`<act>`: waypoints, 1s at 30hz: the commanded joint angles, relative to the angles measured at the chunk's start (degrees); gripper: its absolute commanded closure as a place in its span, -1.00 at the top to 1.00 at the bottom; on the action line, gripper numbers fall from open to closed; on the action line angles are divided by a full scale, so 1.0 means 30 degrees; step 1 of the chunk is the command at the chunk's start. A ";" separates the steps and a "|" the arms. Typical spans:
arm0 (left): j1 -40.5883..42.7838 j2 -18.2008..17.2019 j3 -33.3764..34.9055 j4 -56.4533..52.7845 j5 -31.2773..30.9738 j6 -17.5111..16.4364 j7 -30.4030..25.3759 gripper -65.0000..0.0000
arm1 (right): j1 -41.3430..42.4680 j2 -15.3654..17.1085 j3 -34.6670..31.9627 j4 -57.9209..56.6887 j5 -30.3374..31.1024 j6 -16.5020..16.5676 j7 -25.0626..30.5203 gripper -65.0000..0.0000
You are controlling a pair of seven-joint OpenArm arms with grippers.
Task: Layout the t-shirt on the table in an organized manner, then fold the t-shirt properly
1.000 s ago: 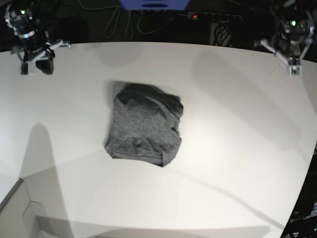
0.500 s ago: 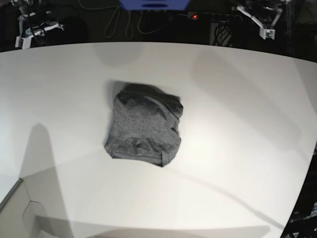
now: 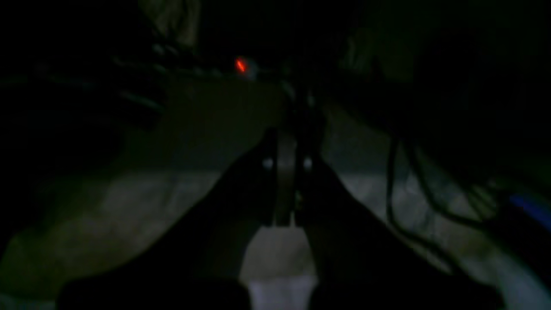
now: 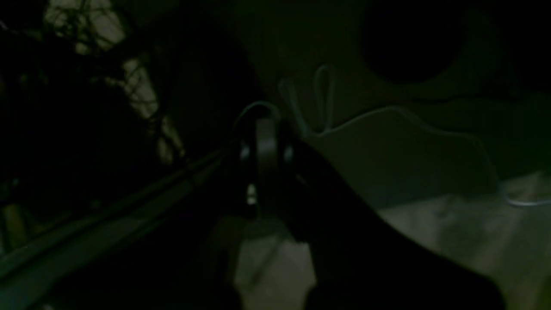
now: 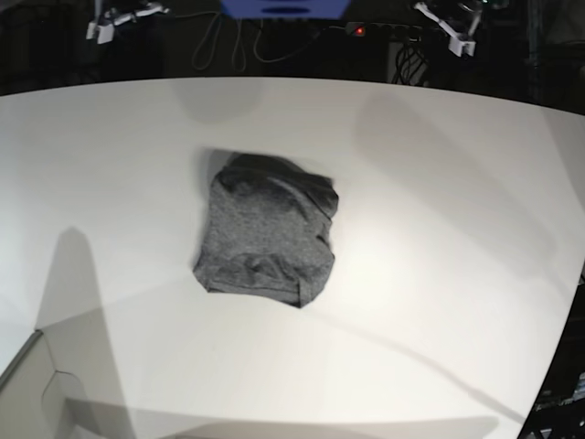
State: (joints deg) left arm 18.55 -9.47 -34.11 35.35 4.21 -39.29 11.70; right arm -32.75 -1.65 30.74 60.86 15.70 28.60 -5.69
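Observation:
The dark heather-grey t-shirt (image 5: 265,230) lies folded into a compact bundle near the middle of the white table (image 5: 439,229). Neither gripper touches it. My left gripper (image 5: 454,37) is far off at the top right of the base view, beyond the table's back edge. My right gripper (image 5: 114,20) is at the top left, also behind that edge. In the dim left wrist view the left gripper (image 3: 295,127) has its fingers pressed together with nothing between them. The right gripper (image 4: 267,127) looks the same in the dark right wrist view.
Behind the table run a power strip with a red light (image 5: 358,30), loose cables (image 5: 228,46) and a blue object (image 5: 283,7). A grey panel (image 5: 27,384) sits at the front left corner. The table's curved edge (image 5: 558,357) falls away at the right.
Both arms have come down and drawn back from over the table's rear corners to beyond its back edge. The folded t-shirt has not moved.

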 commanded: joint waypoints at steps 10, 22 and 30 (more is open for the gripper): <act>-0.2856 -0.0754 0.3882 -0.7902 0.0048 0.4114 -0.6553 -1.00 | 0.3313 0.0828 -0.0357 -1.4060 -0.4605 -0.2808 1.1026 -1.00; -0.3530 0.1004 0.4703 -0.8488 0.0077 0.9448 -0.6524 -1.00 | 0.5159 0.0506 -0.0328 -1.7840 -0.9645 -1.4149 1.2579 -1.00; -0.4409 0.0594 0.4790 -0.9719 0.0136 1.1587 -0.6553 -1.00 | 0.5423 0.0096 -0.0357 -1.7840 -0.9938 -1.4119 1.2521 -1.00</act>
State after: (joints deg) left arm 5.15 -7.20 -19.79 6.24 4.47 -4.89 -7.55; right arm -15.86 -1.83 29.58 7.25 -14.39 -13.37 31.16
